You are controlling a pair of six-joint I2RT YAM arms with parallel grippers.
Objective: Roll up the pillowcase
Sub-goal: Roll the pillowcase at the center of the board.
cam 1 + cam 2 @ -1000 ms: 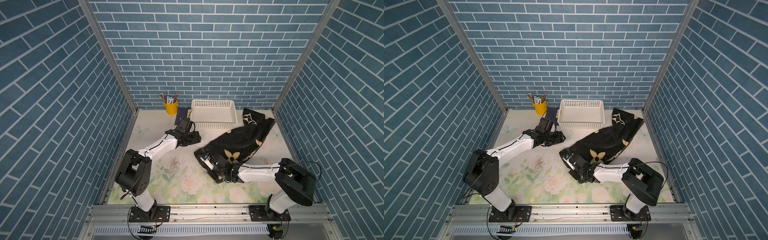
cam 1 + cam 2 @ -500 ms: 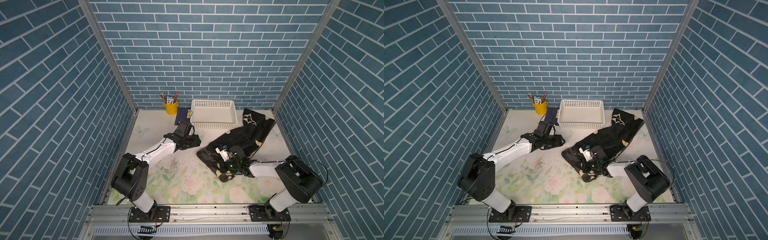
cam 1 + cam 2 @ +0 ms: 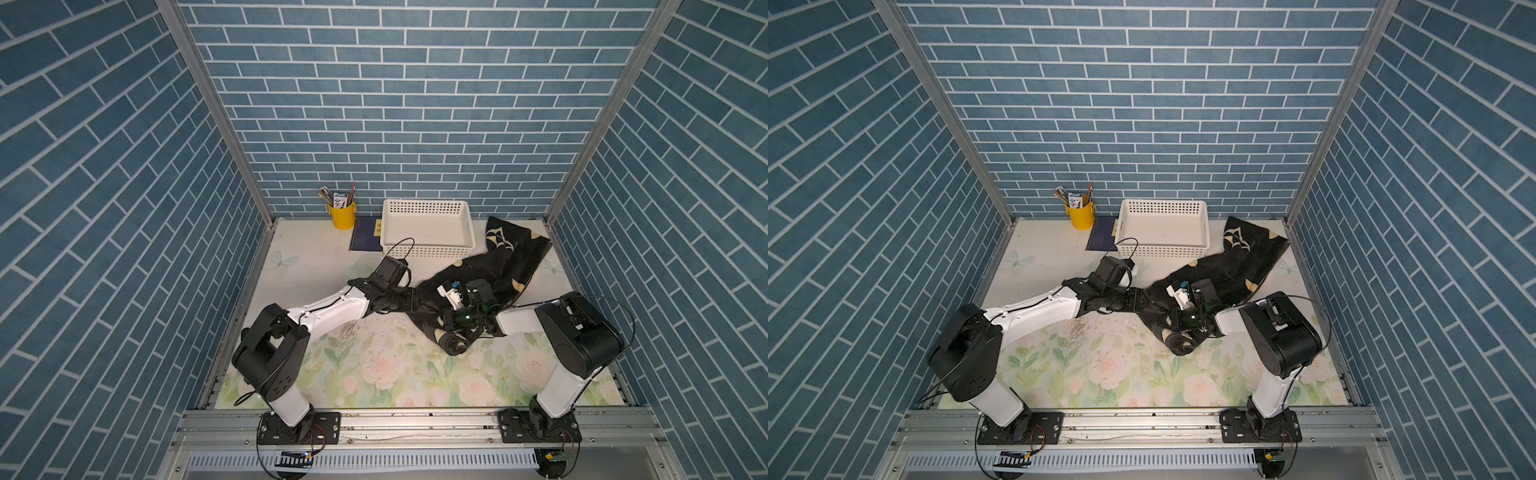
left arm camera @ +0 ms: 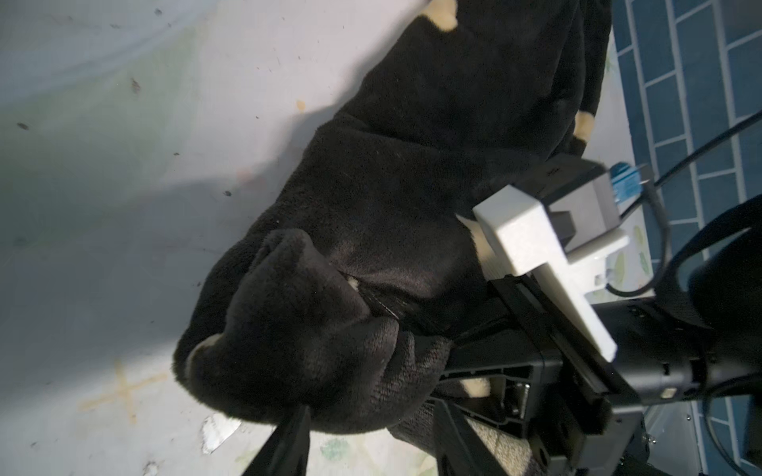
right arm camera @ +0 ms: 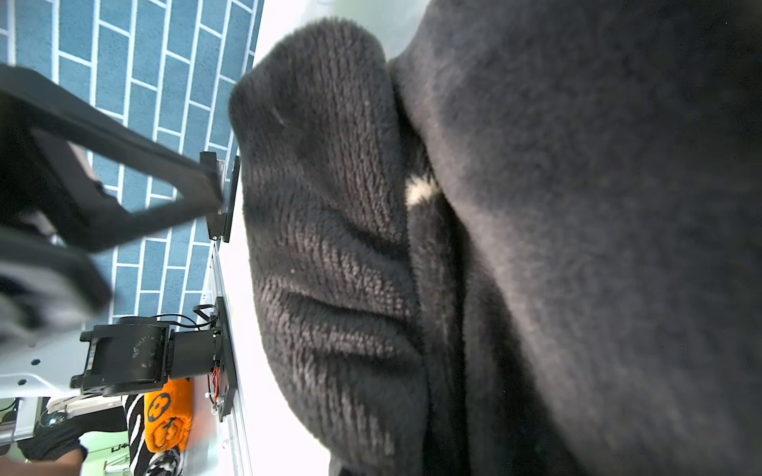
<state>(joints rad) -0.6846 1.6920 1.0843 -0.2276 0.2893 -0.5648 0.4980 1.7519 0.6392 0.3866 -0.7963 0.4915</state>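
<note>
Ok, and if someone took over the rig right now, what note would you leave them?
Left gripper: at the pillowcase edge beside the roll; open or shut unclear.
Right gripper: pressed into cloth at the roll; state unclear.
Pillowcase: runs diagonally from the far right corner, beside the basket, to the middle of the table.
Done: the near end is wound into a small roll.
Left: the longer flat stretch toward the far corner is not yet rolled.

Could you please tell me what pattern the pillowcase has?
Black plush with cream-yellow flower motifs; the pillowcase shows best in a top view.
</note>
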